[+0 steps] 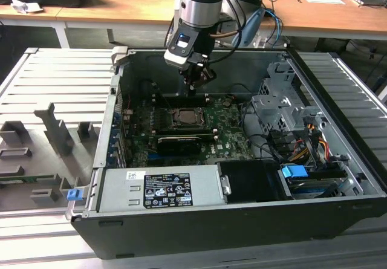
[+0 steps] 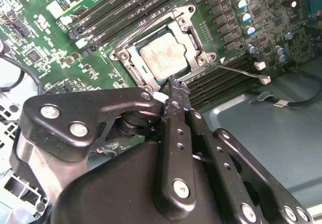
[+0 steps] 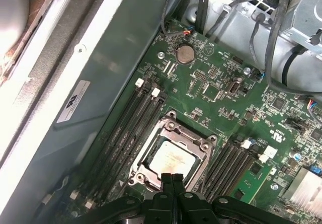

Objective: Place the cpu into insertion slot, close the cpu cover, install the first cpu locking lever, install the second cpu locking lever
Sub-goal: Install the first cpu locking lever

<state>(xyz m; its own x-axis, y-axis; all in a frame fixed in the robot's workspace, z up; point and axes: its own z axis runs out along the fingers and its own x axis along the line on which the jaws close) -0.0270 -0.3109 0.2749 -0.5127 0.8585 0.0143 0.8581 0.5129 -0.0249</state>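
The gripper [image 2: 176, 85] had its two black fingers pressed together, with nothing pinched between them. Their tips hung just above the near edge of the insertion slot [image 1: 190, 119]. The cpu [image 3: 170, 158] sat inside that slot, its silvery top facing up. The cpu cover [image 3: 186, 133] lay flat around it, so the chip showed through the square window in both wrist views. In the second wrist view, a thin wire lever [image 2: 236, 72] ran out from one corner of the socket and across the neighbouring memory slots [image 2: 221, 85]. More black memory slots [image 3: 138, 118] flanked the other side of the socket on the green motherboard [image 3: 221, 73], and a coin cell battery [image 3: 184, 54] lay farther off. In the exterior view, a long black card [image 1: 178, 142] lay just beside the socket. All of this sat within the open computer case [image 1: 338, 220], and a wooden desk [image 1: 121, 6] stood behind it.
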